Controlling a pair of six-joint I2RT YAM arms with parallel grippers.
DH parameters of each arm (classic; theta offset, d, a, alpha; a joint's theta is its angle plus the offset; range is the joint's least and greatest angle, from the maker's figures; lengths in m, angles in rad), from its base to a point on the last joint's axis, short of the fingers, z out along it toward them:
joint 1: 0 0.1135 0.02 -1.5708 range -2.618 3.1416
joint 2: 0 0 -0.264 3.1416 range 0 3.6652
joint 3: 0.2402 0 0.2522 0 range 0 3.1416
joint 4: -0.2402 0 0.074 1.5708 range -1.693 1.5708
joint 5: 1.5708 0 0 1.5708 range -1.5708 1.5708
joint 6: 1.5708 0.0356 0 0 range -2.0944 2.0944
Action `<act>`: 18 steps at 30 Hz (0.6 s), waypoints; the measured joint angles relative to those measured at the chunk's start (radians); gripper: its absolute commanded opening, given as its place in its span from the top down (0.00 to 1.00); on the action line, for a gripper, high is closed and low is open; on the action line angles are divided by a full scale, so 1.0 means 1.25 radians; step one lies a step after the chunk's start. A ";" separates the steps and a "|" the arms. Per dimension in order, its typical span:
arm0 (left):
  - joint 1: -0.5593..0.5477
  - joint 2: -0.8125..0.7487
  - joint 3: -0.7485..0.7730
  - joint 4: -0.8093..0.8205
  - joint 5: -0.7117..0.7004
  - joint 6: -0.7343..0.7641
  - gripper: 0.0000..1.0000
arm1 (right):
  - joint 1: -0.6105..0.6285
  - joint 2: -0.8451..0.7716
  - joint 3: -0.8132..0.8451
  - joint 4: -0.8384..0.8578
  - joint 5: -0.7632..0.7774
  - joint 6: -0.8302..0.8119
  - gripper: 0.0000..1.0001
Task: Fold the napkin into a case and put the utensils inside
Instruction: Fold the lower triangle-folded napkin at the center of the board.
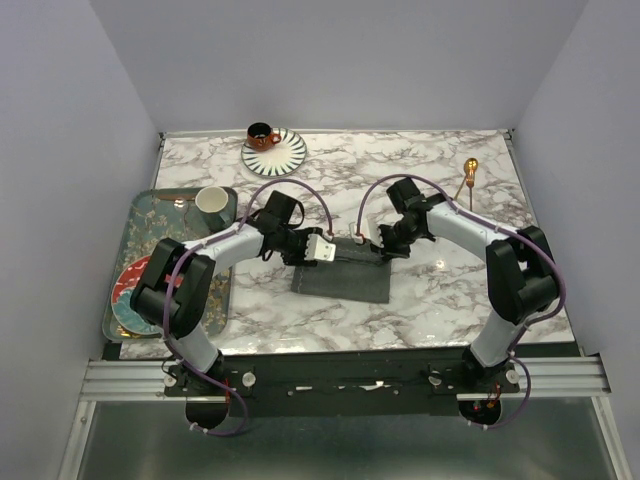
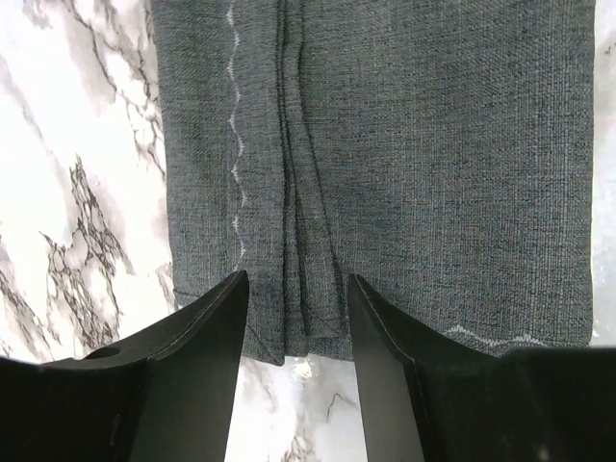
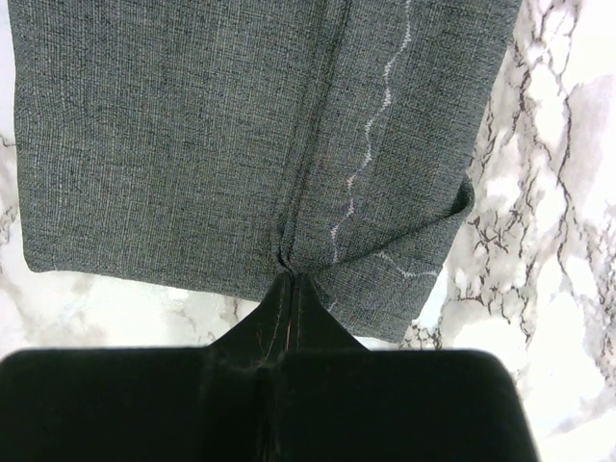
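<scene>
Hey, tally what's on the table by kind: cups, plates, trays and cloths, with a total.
Cups: 2 (orange cup, pale cup)
Plates: 2 (striped saucer, red plate)
Trays: 1 (tray)
Cloths: 1 (napkin)
Total: 6

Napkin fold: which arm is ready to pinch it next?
Probably the left. The left gripper stands open, its fingers either side of the raised fold at one end of the napkin. The right gripper is shut on the other end.
</scene>
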 measured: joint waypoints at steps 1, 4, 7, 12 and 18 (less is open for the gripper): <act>-0.006 0.001 0.001 -0.001 -0.006 0.009 0.45 | 0.000 0.004 0.000 0.000 0.000 0.000 0.99; -0.020 0.009 0.006 -0.007 -0.028 0.025 0.50 | 0.000 0.011 0.000 0.000 0.000 0.000 0.99; -0.030 0.023 0.014 -0.009 -0.046 0.028 0.58 | 0.000 0.012 0.000 0.000 0.000 0.000 0.99; -0.032 0.043 0.017 -0.015 -0.076 0.030 0.70 | 0.000 0.012 0.002 -0.003 -0.001 0.004 0.99; -0.042 0.054 0.026 -0.026 -0.098 0.025 0.80 | 0.000 0.012 0.031 -0.023 -0.011 0.020 0.99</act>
